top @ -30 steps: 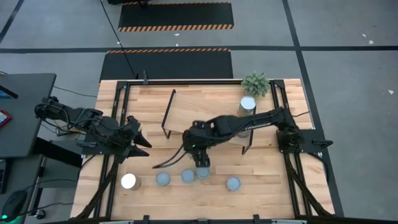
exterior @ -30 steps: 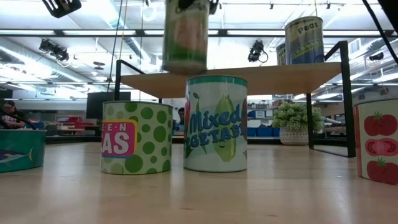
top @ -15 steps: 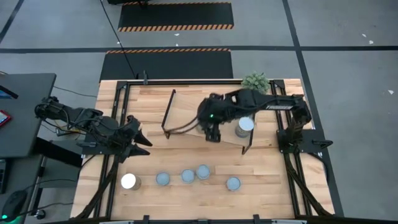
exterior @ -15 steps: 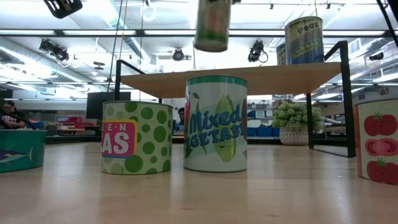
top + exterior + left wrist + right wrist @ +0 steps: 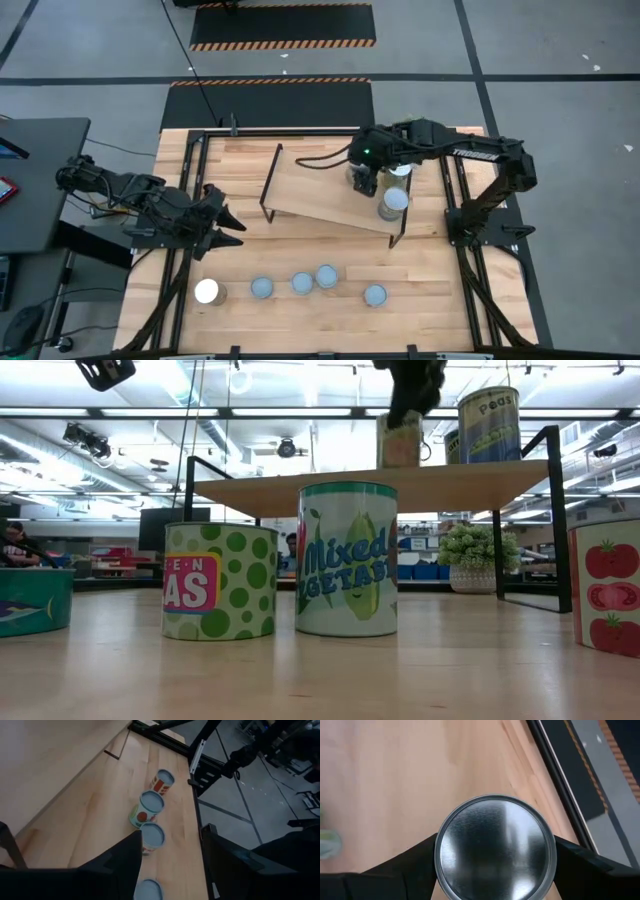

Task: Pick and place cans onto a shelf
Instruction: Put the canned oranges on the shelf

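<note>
Your right gripper (image 5: 364,180) grasps a can (image 5: 495,847) over the shelf (image 5: 320,190), upper right. Two cans sit there; five remain on the surface (image 5: 440,300). Left gripper (image 5: 225,222) idles, released.

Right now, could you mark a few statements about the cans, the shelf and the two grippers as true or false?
1. The right gripper holds a can over the shelf. True.
2. No can stands on the shelf yet. False: at least two cans already stand at its right end.
3. Five cans stand in a row on the table in front of the shelf. True.
4. The left gripper grips a can. False: it waits open at the table's left side, holding nothing.
</note>
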Robot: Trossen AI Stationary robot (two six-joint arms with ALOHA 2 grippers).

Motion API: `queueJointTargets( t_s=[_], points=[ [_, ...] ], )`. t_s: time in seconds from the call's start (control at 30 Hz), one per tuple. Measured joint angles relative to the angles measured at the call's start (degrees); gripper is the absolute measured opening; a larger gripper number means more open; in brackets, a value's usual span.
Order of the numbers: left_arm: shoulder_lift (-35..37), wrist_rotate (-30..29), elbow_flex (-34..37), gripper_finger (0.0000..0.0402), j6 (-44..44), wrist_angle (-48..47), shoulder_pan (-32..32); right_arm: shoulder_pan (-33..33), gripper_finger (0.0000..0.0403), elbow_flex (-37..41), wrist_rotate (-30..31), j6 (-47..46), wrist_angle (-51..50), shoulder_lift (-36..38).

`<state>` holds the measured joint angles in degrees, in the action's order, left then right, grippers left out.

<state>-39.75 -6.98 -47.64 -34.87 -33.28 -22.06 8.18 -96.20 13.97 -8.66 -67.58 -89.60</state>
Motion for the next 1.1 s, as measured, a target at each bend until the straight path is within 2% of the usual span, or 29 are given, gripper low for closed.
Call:
queueJointTargets(
  t_s=[0.3, 0.43, 0.53, 1.1],
  points=[
    [0.01, -3.70, 0.00, 0.0217, 0.19, 0.00, 0.02, 4.46, 0.0324, 8.25, -0.65, 0.30, 3.94, 4.76],
    [0.00, -3.94, 0.00, 0.0217, 0.17, 0.00, 0.02, 6.31, 0.0324, 10.03, -3.19, 0.88, 5.23, 5.43],
    [0.01, -3.94, 0.00, 0.0217, 0.15, 0.00, 0.02, 7.08, 0.0325, 10.38, -4.65, 0.87, 5.51, 5.55],
    [0.01, -3.95, 0.00, 0.0217, -0.42, 0.00, 0.02, 7.07, 0.0331, 9.94, -4.67, 0.54, 1.98, 6.18]
  ],
)
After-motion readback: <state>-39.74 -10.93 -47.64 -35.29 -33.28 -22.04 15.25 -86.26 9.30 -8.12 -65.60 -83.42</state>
